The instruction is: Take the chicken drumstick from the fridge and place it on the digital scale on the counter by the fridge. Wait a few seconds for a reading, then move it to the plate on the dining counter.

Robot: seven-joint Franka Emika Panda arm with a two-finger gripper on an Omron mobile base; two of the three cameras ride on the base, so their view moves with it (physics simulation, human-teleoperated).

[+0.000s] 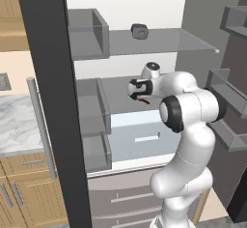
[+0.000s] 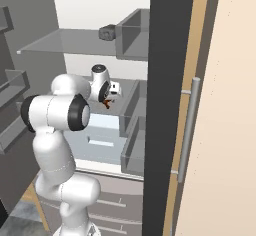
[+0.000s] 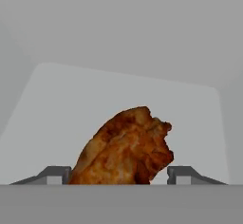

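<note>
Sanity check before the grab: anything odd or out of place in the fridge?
Nothing stands out. The chicken drumstick lies intact on the fridge shelf between the hand's fingers. A grey lumpy object sits on the shelf above. No spills or damage visible.

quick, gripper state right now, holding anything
Gripper: jaws part open, one finger on each side of the chicken drumstick inside the fridge; whether it grips yet cannot be told.

Glossy white arm [image 1: 185, 140], dark joint rings
</note>
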